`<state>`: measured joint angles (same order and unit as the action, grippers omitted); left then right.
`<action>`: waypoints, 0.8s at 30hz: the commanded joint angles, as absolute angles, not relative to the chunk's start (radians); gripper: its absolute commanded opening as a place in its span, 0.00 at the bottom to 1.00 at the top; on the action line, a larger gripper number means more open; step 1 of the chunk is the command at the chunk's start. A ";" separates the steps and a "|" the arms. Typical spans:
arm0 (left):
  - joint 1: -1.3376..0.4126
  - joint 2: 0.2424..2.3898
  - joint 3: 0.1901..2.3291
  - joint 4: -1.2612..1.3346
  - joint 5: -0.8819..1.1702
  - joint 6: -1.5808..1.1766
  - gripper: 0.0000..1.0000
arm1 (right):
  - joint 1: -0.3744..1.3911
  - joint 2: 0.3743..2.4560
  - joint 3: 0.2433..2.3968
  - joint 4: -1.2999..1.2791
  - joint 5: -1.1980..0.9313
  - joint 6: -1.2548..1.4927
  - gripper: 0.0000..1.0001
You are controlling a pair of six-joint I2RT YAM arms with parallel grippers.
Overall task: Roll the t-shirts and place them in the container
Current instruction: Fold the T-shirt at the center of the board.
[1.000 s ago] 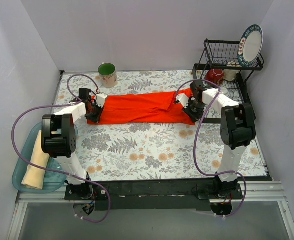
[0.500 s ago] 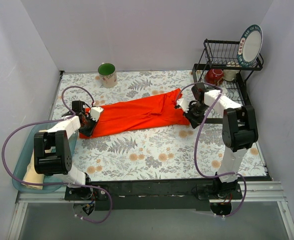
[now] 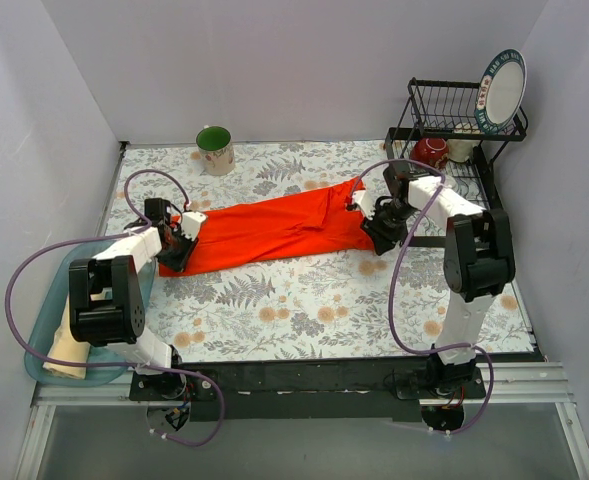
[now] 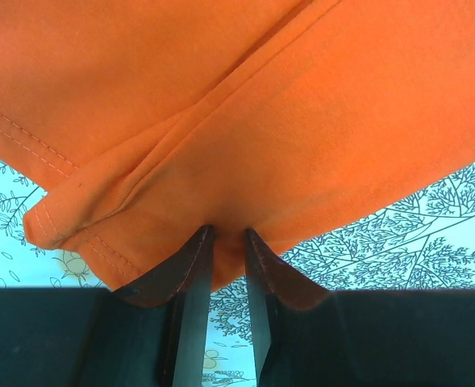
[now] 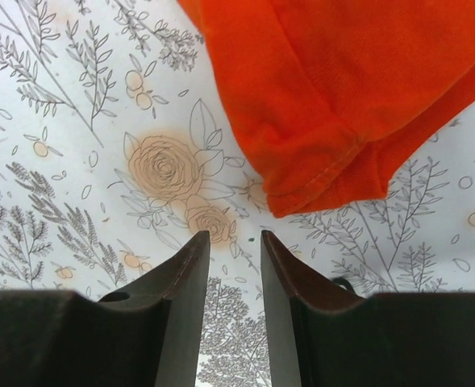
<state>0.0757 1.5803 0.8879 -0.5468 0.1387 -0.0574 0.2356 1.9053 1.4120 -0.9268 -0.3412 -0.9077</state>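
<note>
The orange-red t-shirt (image 3: 274, 230) lies folded into a long strip that slants across the floral tablecloth. Its left end (image 4: 245, 137) fills the left wrist view. My left gripper (image 4: 225, 232) sits at that end with its jaws close together and the shirt's hem between the tips. My right gripper (image 5: 235, 235) hovers open just off the right end (image 5: 318, 121), holding nothing, and only tablecloth shows between its fingers. In the top view the left gripper (image 3: 181, 243) and right gripper (image 3: 374, 232) stand at the strip's two ends. The cream t-shirt (image 3: 72, 335) lies rolled in a teal tub.
The teal tub (image 3: 36, 352) sits off the table's near-left corner. A green mug (image 3: 215, 148) stands at the back left. At the back right a black dish rack (image 3: 454, 110) holds a plate (image 3: 502, 90), with a red mug (image 3: 431, 152) beside it.
The left gripper dragged the shirt's left end nearer and leftward, so the strip now slants. In the last half second the right gripper opened and let go of the right end.
</note>
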 commanded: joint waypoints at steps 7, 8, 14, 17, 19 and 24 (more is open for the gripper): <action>0.080 1.608 0.922 -0.560 0.135 -0.072 0.23 | 0.233 2.025 1.508 -0.897 -0.379 -0.910 0.27; 0.081 1.608 0.923 -0.561 0.132 -0.068 0.23 | 0.233 2.032 1.515 -0.894 -0.370 -0.911 0.22; 0.081 1.606 0.908 -0.555 0.110 -0.029 0.22 | 0.224 2.043 1.540 -0.905 -0.319 -0.991 0.04; 0.081 1.608 0.911 -0.546 0.104 -0.017 0.22 | 0.215 2.037 1.560 -0.920 -0.296 -1.043 0.01; 0.081 1.612 0.916 -0.542 0.100 -0.015 0.22 | 0.209 2.040 1.580 -0.928 -0.281 -1.075 0.01; 0.084 1.617 0.922 -0.541 0.100 -0.008 0.22 | 0.201 2.052 1.612 -0.942 -0.261 -1.106 0.01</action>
<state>0.0765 1.5993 0.9077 -0.5552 0.1261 -0.0353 0.2108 2.0392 1.5585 -0.9165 -0.2893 -1.0164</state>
